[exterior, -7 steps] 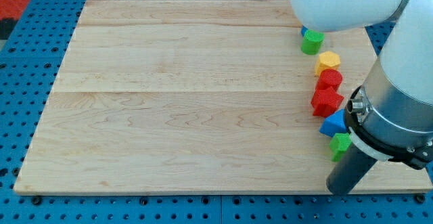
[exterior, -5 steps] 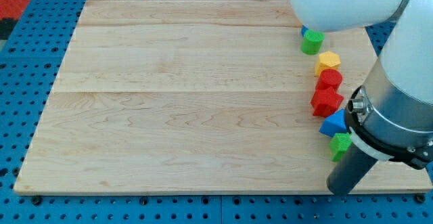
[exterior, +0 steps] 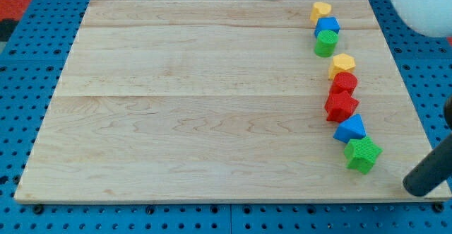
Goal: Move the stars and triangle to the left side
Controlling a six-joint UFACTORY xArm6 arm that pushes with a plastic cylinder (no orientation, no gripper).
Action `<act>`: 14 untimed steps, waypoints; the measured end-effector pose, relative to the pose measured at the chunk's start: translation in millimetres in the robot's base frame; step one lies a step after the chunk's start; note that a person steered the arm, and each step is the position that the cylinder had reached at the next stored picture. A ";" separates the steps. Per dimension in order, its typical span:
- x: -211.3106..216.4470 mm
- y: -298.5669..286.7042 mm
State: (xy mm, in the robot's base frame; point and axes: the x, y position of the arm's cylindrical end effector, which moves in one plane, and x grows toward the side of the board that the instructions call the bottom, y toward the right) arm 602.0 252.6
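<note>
A column of blocks stands near the right edge of the wooden board (exterior: 198, 107). From the top: a yellow block (exterior: 321, 10), a blue block (exterior: 327, 25), a green cylinder (exterior: 325, 43), a yellow hexagon (exterior: 342, 63), a red block (exterior: 345, 83), a red star (exterior: 341, 106), a blue triangle (exterior: 350, 129) and a green star (exterior: 363, 154). My tip (exterior: 416, 187) is at the board's lower right corner, to the right of and slightly below the green star, and apart from it.
The board lies on a blue pegboard table (exterior: 28, 85). A red patch (exterior: 14, 8) shows at the top left. Part of the white arm body (exterior: 424, 8) fills the top right corner.
The arm has swung to the right, uncovering the top blocks and the green star. My tip has moved right, from below the green star to the board's right corner. No block has moved.
</note>
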 end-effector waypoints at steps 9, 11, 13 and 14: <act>-41.0 -129.2; -25.1 -19.2; -71.7 -29.3; -71.7 -76.7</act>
State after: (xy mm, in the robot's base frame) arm 530.3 175.9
